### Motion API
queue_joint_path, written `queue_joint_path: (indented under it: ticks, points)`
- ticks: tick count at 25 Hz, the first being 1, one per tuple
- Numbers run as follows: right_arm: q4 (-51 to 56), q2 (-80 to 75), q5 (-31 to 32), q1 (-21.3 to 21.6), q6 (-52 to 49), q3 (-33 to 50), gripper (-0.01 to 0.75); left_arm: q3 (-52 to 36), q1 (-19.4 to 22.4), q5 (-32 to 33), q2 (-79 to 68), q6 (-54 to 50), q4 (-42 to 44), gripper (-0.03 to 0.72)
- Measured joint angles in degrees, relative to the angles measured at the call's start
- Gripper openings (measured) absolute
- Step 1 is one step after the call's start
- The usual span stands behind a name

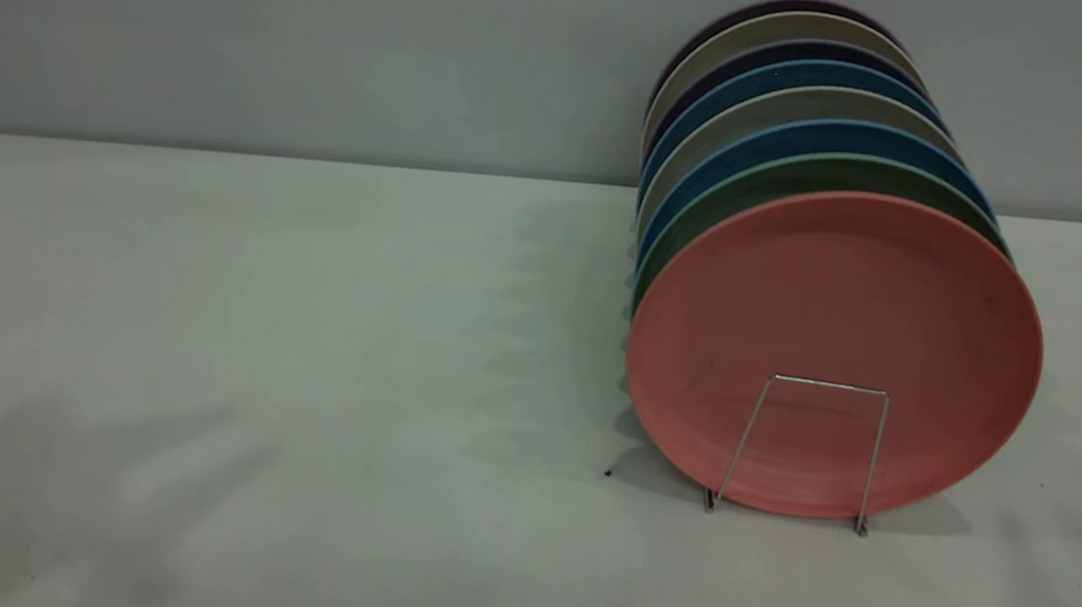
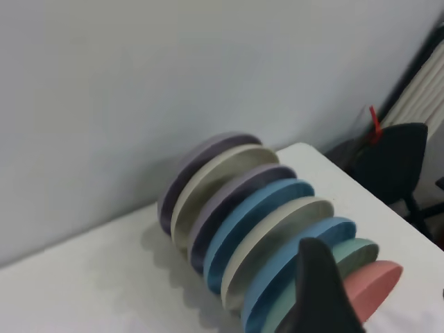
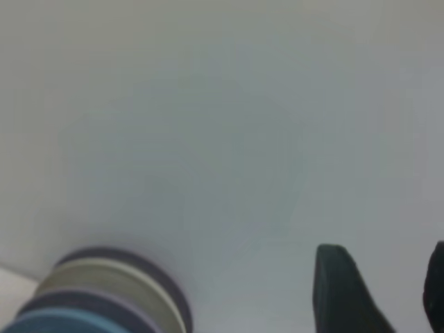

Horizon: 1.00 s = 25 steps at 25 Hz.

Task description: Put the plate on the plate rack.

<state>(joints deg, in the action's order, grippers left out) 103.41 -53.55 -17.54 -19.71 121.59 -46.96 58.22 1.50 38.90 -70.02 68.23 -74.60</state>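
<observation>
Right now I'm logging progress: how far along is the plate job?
It looks done. The plate stands upright in the plate rack at the front of the row, just ahead of the green plate. Nothing is in hand: the right hand is open, with nothing between its fingers. Nothing visibly remains.

7 other plates [image 1: 799, 140] stand in a row on the white table [image 1: 293, 368].

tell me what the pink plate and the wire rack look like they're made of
The plate: probably plastic, matte; its salmon face is even in colour and shows no sharp glints, though ceramic cannot be ruled out. The plate rack: thin bare metal wire, silver, with a slight shine along the upright loop in front of the plate.
</observation>
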Motion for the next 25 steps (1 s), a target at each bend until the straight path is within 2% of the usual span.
queue_joint_path:
  ticks: [4, 7, 12, 15, 17, 19, 21, 25]
  points:
    - [0.0, 3.2, 0.2, -3.4, -0.4, 0.0, 0.252, 0.0, 0.0, 1.0, 7.7, -4.1, 3.9, 0.453]
    - [0.0, 3.5, 5.2, -5.8, -3.3, 0.0, 0.239, 0.0, 0.0, 1.6, 12.1, -5.7, 4.6, 0.453]
    - [-0.1, 0.6, 20.8, -6.6, -14.3, 0.0, 0.239, 0.0, 0.0, 2.6, 16.4, -9.3, 8.5, 0.453]
    - [-3.2, -1.3, 35.6, -6.6, -22.8, 0.0, 0.239, 0.0, 0.0, 4.1, 17.7, -11.3, 10.4, 0.453]
    - [-10.1, -1.6, 43.0, -6.6, -29.9, 0.0, 0.239, 0.0, 0.0, 4.9, 18.3, -12.4, 11.5, 0.45]
    - [-19.9, -1.6, 47.2, -6.6, -39.7, 0.0, 0.239, 0.0, 0.0, 5.7, 19.0, -13.8, 12.9, 0.451]
    - [-33.1, -1.6, 50.6, -6.6, -53.0, 0.0, 0.239, 0.0, 0.0, 6.5, 19.5, -15.1, 14.4, 0.451]
    - [-62.5, -1.6, 55.3, -6.6, -73.3, 0.0, 0.239, 0.0, 0.0, 8.0, 20.4, -17.8, 17.4, 0.451]
